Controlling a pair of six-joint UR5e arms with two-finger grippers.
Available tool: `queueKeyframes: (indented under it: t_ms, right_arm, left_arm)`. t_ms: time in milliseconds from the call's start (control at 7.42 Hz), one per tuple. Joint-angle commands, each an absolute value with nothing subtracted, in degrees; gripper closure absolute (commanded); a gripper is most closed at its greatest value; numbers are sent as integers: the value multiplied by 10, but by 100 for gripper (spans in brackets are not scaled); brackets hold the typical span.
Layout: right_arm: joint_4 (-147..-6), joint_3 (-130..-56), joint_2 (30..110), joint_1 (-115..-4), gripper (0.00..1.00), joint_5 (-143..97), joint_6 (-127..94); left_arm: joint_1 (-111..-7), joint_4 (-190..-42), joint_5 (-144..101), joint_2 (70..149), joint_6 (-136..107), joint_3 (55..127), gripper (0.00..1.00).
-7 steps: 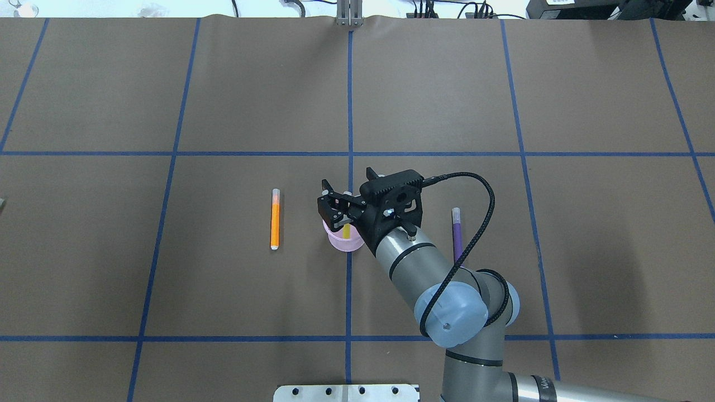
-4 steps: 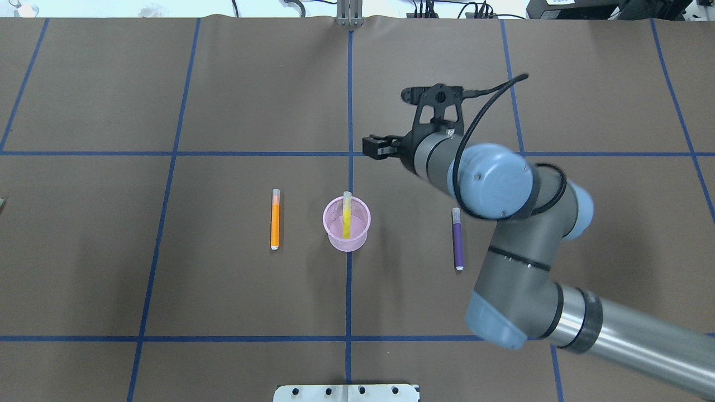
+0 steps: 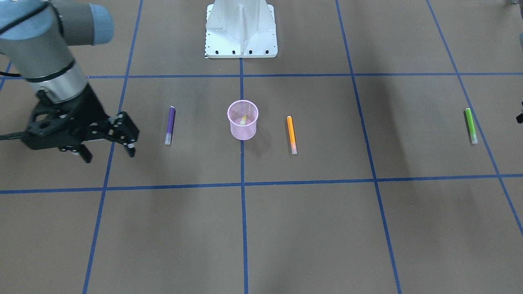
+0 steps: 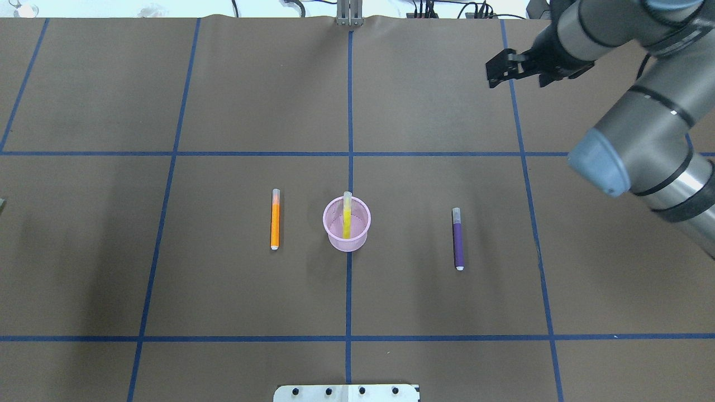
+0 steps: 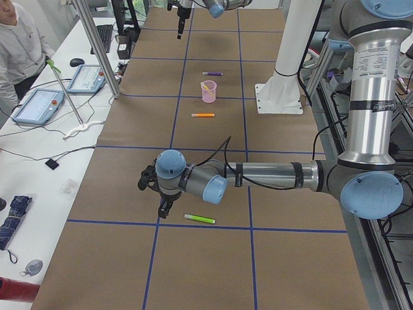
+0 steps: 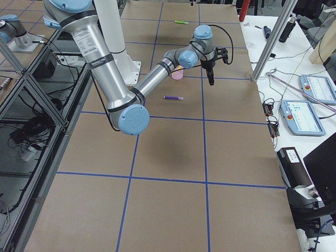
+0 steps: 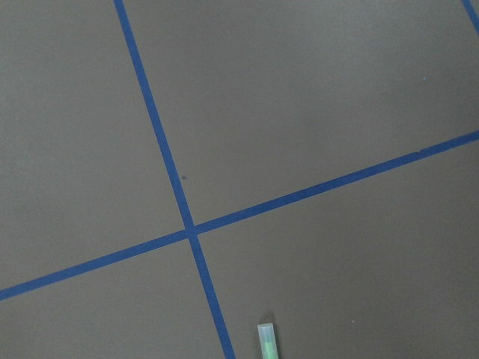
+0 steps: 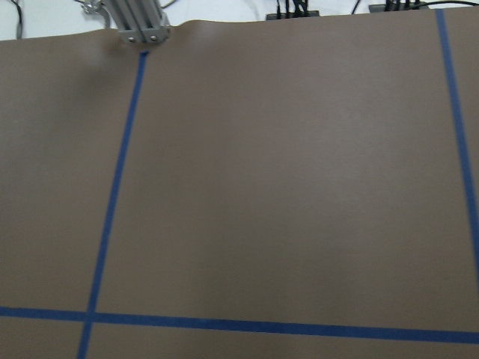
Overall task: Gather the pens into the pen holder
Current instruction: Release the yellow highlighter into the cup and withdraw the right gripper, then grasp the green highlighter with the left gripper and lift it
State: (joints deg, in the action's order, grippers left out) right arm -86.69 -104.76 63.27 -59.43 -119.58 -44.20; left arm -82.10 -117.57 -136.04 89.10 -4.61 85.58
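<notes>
Now the right pincer [image 3: 109,157] has swung farther from the pen holder [image 3: 243,131].

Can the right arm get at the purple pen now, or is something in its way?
Probably yes: the purple pen lies alone, apart from the pen holder, and the right gripper hangs open.

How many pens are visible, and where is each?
4. The yellow pen stands in the pink cup; orange pen lies to its left, purple pen to its right; green pen lies far out on the robot's left. None seems hidden.
</notes>
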Motion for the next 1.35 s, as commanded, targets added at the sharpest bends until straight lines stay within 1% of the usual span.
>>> queueKeyframes:
  t_ms: [0,270,404,809,1078,1213]
  right_arm:
    - [-899,-1046,678,-705,0,-1300,-282]
    - [-900,-1046,701,-726,0,-1313,-244]
    - [-898,-1046,703,-726,0,-1313,-243]
    - [-897,-1047,702,-726,0,-1312,-243]
    - [-897,-1047,703,-726,0,-1310,-243]
    - [-897,-1046,702,-726,0,-1310,-243]
  left_arm:
    - [-765,-1314,-1325,883,-139,782,0]
    - [-724,-1378,-1289,855,-194,773,1]
    - [-706,-1400,-1277,848,-219,773,3]
    - [-690,-1442,-1275,840,-226,751,22]
    - [-672,-1446,-1261,841,-222,751,26]
    - [-658,-1446,-1255,841,-221,751,35]
